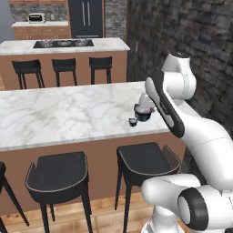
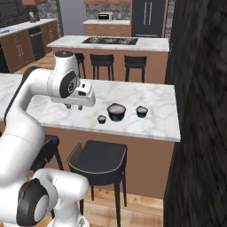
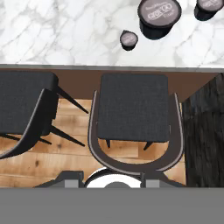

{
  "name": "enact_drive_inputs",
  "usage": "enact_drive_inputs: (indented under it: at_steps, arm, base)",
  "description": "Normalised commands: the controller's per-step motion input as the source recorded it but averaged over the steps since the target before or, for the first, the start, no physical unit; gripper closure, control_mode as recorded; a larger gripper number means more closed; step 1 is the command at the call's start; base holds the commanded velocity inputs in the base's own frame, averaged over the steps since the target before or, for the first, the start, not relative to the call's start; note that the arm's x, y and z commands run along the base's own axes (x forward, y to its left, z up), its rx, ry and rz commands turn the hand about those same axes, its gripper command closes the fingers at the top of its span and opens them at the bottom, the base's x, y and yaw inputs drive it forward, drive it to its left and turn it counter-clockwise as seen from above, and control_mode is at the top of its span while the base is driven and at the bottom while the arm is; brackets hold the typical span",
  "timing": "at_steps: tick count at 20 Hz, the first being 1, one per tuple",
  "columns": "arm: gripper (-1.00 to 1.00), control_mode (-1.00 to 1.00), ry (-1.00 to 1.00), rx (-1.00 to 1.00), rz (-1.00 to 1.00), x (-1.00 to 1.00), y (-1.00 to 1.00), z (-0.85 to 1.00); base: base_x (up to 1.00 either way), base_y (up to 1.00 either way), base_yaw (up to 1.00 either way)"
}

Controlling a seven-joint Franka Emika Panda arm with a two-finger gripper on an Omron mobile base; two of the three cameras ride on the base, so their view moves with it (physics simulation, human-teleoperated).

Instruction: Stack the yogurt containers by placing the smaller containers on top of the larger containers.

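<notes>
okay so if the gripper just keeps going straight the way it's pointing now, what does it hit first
Probably the seat of the bar stool straight below it: the hand view looks down onto that stool. The big tub and small cups lie off to one side on the counter. Depth is unclear.

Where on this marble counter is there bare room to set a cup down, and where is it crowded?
The marble counter is bare behind the containers toward the far edge, and over its wide stretch left of the hand. It is crowded near the front edge: the large tub stands between two small cups, with narrow gaps on both sides.
</notes>
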Motion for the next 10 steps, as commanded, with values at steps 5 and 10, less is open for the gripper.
enact_drive_inputs:
  at_steps: [5, 10]
  arm:
    - [-1.00, -1.00, 0.00, 0.00, 0.00, 0.00, -0.06, 0.00]
    - [-1.00, -1.00, 0.00, 0.00, 0.00, 0.06, -0.22, 0.00]
  base:
    - [0.00, 0.00, 0.00]
    - [0.00, 0.00, 0.00]
